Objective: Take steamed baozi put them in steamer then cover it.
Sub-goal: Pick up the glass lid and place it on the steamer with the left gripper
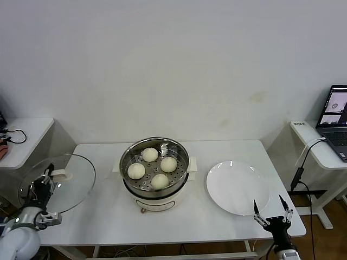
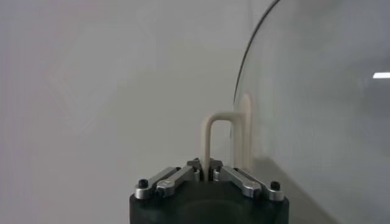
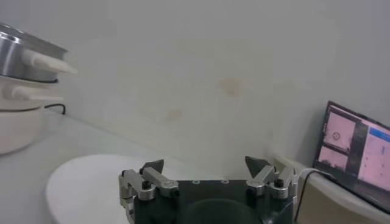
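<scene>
The steamer (image 1: 142,199) stands mid-table, uncovered, with several off-white baozi (image 1: 168,164) on its perforated tray. The cover (image 1: 76,181), a clear glass lid, is at the table's left end, tilted. My left gripper (image 1: 51,176) is shut on the cover's cream handle (image 1: 61,175). In the left wrist view the fingers pinch one leg of the handle (image 2: 210,137), with the glass (image 2: 317,109) beside it. My right gripper (image 1: 271,210) waits open and empty near the table's front right corner, beside the white plate.
An empty white plate (image 1: 237,187) lies to the right of the steamer. An open laptop (image 1: 334,115) sits on a side table at the right, with a cable hanging down. Another side table (image 1: 24,135) at the left holds black cables.
</scene>
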Motion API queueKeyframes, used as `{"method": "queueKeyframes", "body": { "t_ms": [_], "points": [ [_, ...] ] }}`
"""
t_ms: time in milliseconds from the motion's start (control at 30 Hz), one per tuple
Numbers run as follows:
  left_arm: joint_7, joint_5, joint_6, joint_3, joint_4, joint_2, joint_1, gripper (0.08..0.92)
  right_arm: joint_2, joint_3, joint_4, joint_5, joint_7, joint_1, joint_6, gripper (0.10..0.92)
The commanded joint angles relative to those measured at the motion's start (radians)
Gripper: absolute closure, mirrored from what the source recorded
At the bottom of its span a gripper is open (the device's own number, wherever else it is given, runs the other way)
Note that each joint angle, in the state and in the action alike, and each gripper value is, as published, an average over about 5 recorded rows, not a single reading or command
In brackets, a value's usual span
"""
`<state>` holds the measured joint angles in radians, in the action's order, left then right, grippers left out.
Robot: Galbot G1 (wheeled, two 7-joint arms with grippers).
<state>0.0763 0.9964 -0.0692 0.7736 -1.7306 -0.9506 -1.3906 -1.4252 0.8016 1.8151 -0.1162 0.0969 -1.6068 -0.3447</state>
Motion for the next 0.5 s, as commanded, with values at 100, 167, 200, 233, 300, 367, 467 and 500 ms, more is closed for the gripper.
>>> {"method": "queueKeyframes", "body": {
  "t_ms": [100,167,200,233,300,367,467,500],
  "points": [
    [-0.140,-0.139,-0.220,-0.089,-0.340,0.046,-0.012,0.854,-0.006,-0.020,-0.004,-0.029,-0.002,0.008,-0.005,0.203],
    [-0.145,-0.137,-0.244,-0.161,-0.345,0.051,0.042,0.854,-0.011,-0.022,-0.004,-0.045,-0.003,0.008,-0.008,0.203],
    [-0.146,-0.132,-0.252,-0.195,-0.345,0.052,0.070,0.854,-0.014,-0.022,-0.003,-0.052,-0.004,0.008,-0.009,0.203],
    [-0.148,-0.126,-0.262,-0.233,-0.342,0.051,0.101,0.854,-0.017,-0.022,-0.003,-0.056,-0.004,0.007,-0.009,0.203],
    [-0.153,-0.107,-0.280,-0.305,-0.333,0.045,0.160,0.854,-0.024,-0.022,-0.003,-0.064,-0.005,0.006,-0.009,0.202],
    [-0.167,-0.078,-0.299,-0.374,-0.318,0.032,0.213,0.854,-0.031,-0.023,-0.004,-0.074,-0.007,0.004,-0.010,0.203],
    [-0.205,-0.022,-0.325,-0.454,-0.297,0.001,0.280,0.854,-0.040,-0.026,-0.007,-0.094,-0.011,0.003,-0.014,0.203],
    [-0.220,-0.002,-0.332,-0.476,-0.291,-0.010,0.298,0.854,-0.043,-0.027,-0.008,-0.100,-0.012,0.003,-0.015,0.203]
  ]
}}
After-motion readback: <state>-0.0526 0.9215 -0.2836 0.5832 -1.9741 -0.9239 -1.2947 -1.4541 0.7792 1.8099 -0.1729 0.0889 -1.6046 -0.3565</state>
